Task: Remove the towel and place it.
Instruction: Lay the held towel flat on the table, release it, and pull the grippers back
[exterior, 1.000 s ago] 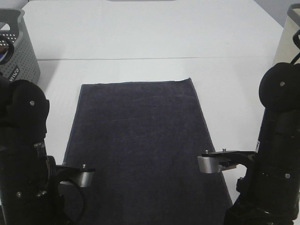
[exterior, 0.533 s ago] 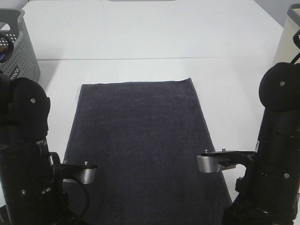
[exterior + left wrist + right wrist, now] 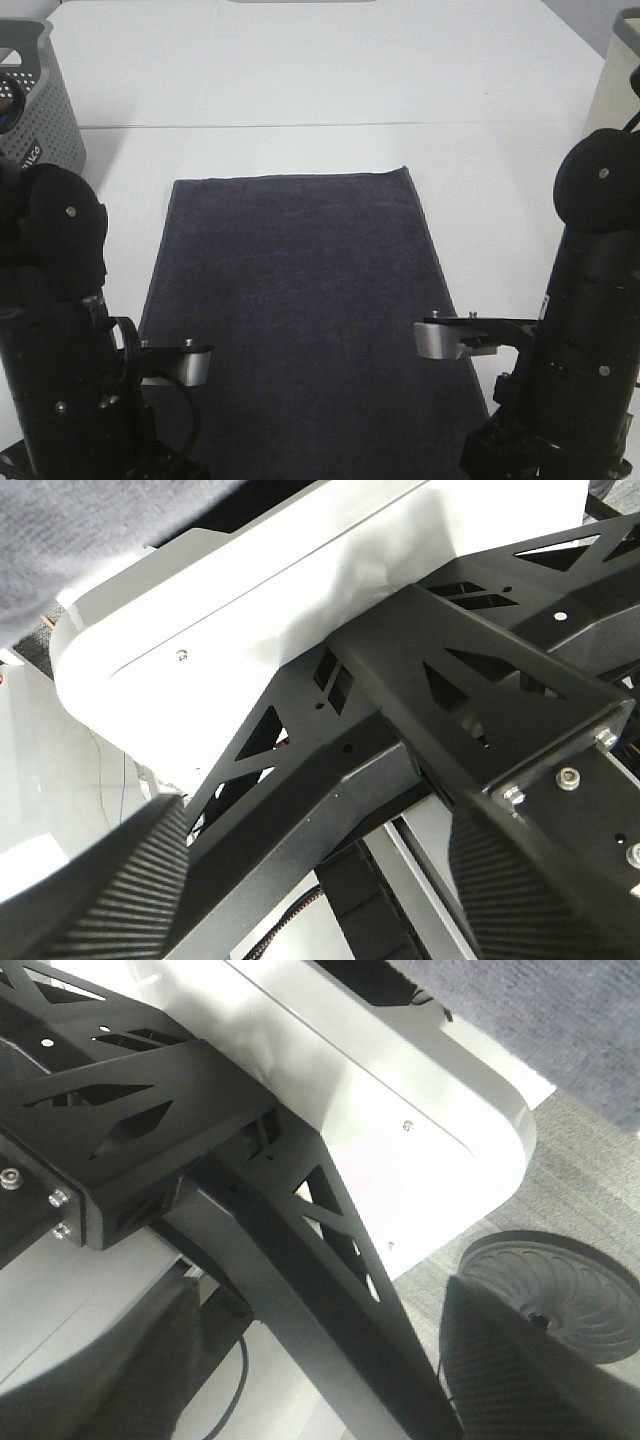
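The towel (image 3: 300, 310) is a dark charcoal cloth lying flat and spread out on the white table (image 3: 320, 70), its long side running from the middle to the near edge. In the exterior high view my two arms stand at its near corners, and the grippers themselves are hidden below them. In the left wrist view the left gripper (image 3: 320, 815) is open and empty, facing the table's black frame (image 3: 400, 680), with a bit of towel (image 3: 60, 530) at the corner. In the right wrist view the right gripper (image 3: 320, 1295) is likewise open and empty, with towel (image 3: 560, 1020) beyond the table edge.
A grey perforated basket (image 3: 40, 110) stands at the back left of the table. A beige object (image 3: 615, 90) sits at the right edge. Under the table are grey carpet (image 3: 590, 1180) and a round black base (image 3: 550, 1300).
Both arms have shifted slightly at the near edge, the left one leaning a little inward. The towel lies as it did.
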`<state>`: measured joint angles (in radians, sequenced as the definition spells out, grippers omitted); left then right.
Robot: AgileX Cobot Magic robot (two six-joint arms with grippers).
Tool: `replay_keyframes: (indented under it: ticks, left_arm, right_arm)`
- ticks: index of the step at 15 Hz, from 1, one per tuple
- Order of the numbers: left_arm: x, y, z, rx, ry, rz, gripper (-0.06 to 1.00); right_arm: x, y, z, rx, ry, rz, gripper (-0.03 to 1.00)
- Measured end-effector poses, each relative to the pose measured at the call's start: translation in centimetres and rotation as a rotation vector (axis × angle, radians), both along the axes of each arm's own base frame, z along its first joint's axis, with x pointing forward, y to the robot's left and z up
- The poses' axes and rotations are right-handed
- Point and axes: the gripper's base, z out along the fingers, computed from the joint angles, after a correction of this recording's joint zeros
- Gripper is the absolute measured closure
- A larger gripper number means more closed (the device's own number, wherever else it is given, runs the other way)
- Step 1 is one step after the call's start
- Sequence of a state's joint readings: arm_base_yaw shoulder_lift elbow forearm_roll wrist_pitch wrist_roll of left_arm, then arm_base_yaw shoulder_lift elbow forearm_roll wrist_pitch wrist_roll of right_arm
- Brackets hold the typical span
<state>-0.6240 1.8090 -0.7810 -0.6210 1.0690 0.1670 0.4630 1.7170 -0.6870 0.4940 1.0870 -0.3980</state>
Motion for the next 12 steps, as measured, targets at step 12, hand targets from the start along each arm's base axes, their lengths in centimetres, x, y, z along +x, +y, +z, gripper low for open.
replay_keyframes:
  ticks: [12]
  left_arm:
    - [17.2,0.0,10.8,-0.052,-0.713,0.035,0.24]
  right_arm:
    - [16.9,-5.0,12.5,0.007,-0.589,-0.408,0.24]
